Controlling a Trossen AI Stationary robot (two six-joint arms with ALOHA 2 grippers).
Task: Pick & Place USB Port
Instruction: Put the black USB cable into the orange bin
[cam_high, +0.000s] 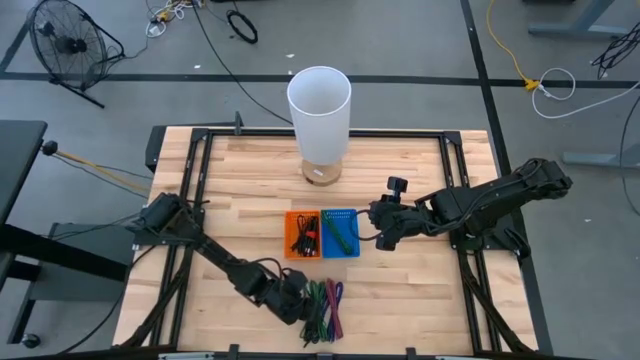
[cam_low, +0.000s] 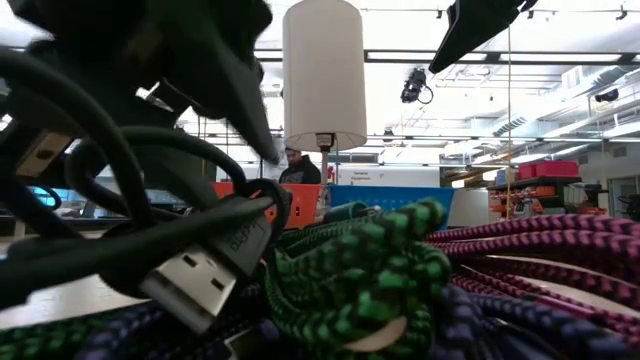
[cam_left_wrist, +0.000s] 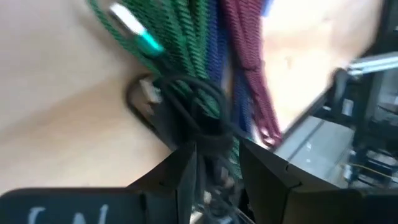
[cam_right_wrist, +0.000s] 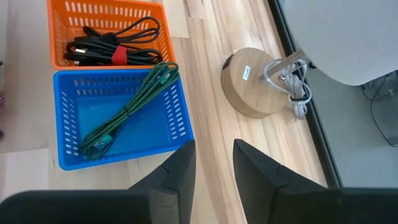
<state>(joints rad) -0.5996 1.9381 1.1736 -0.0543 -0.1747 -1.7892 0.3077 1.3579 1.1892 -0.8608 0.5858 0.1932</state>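
1. My left gripper (cam_high: 291, 297) is low over the near edge of the table (cam_high: 240, 190), at the pile of braided cables (cam_high: 325, 305). My fingers (cam_left_wrist: 180, 180) are close together around a black USB cable (cam_left_wrist: 189, 118), but they have not yet closed on it.

2. The black cable is coiled, and in the low view its metal plug (cam_low: 192, 287) hangs just before the pile and touches the green cable (cam_low: 365, 275).

3. The orange basket (cam_high: 303, 233) already holds black cables, so I think it is the target. It lies farther from me across the table, toward the lamp (cam_high: 320, 120). My left arm is nearer to the pile.

4. My right gripper (cam_high: 383, 225) waits just beside the blue basket (cam_high: 340, 232), its fingers (cam_right_wrist: 174, 177) a little apart and empty. One green cable (cam_right_wrist: 127, 112) lies diagonally in that basket.

5. The wrist view is blurred, so I cannot tell how firm my hold will be, or whether a braided cable will be caught with it.
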